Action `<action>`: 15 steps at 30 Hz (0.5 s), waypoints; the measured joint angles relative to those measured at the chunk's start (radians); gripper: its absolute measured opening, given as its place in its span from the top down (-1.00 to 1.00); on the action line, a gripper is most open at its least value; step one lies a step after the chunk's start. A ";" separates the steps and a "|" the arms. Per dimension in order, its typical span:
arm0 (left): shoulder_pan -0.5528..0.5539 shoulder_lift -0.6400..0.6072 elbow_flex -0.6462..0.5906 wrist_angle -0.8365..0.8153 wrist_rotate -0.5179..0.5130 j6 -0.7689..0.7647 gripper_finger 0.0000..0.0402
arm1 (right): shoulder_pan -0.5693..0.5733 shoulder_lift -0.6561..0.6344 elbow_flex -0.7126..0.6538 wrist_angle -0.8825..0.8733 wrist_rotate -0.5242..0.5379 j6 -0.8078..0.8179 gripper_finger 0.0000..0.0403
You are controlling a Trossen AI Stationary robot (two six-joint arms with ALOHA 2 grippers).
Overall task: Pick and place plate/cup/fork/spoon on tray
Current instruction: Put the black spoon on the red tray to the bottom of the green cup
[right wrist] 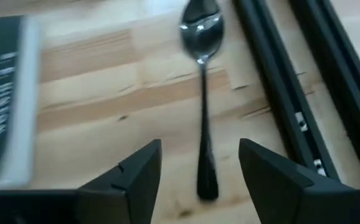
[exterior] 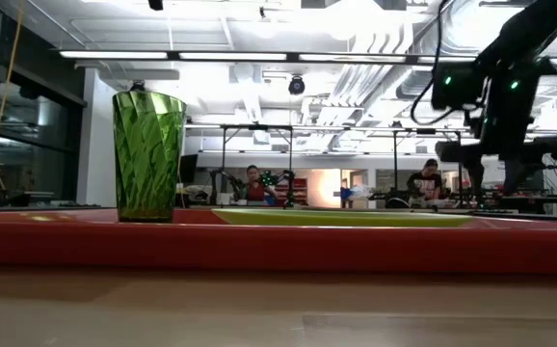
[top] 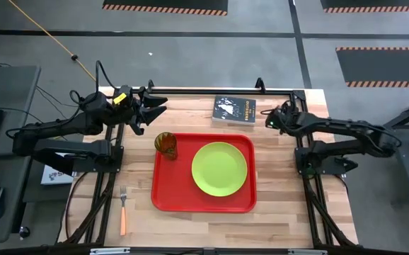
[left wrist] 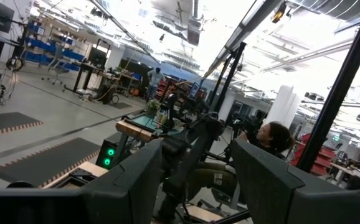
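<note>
The spoon (right wrist: 202, 93) lies on the wooden table (right wrist: 105, 112) near the far right corner, between the right gripper's (right wrist: 200, 167) spread fingers; left gripper (top: 150, 108) open.

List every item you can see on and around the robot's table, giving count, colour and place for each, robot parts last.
tray: one, red, middle of table
plate: one, lime-green, on the tray, toward its right side
cup: one, green to amber, upright in the tray's far-left corner
fork: one, orange handle, on the wood left of the tray
spoon: one, metal bowl, dark handle, on the wood beside the book
book: one, dark, beyond the tray
left gripper: open, raised at the far-left edge
right gripper: open, straddling the spoon's handle
</note>
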 joint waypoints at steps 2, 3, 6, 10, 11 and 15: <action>0.000 0.000 0.000 0.000 0.000 -0.001 0.06 | -0.032 0.056 0.000 0.020 0.021 0.001 -0.04; 0.000 0.000 0.000 0.000 0.000 -0.001 0.06 | -0.046 0.085 0.000 0.032 0.031 0.004 -0.04; 0.000 0.000 0.000 0.000 0.000 -0.001 0.06 | -0.086 0.159 0.000 0.089 0.033 0.007 -0.05; 0.000 0.000 0.000 0.000 0.001 -0.015 0.06 | -0.133 0.237 0.000 0.186 -0.011 -0.038 -0.05; 0.000 0.000 0.000 0.000 0.001 -0.020 0.06 | -0.142 0.254 0.000 0.206 -0.019 -0.043 -0.05; 0.000 0.000 0.000 0.000 0.001 -0.025 0.06 | -0.177 0.325 0.004 0.266 -0.050 -0.076 -0.05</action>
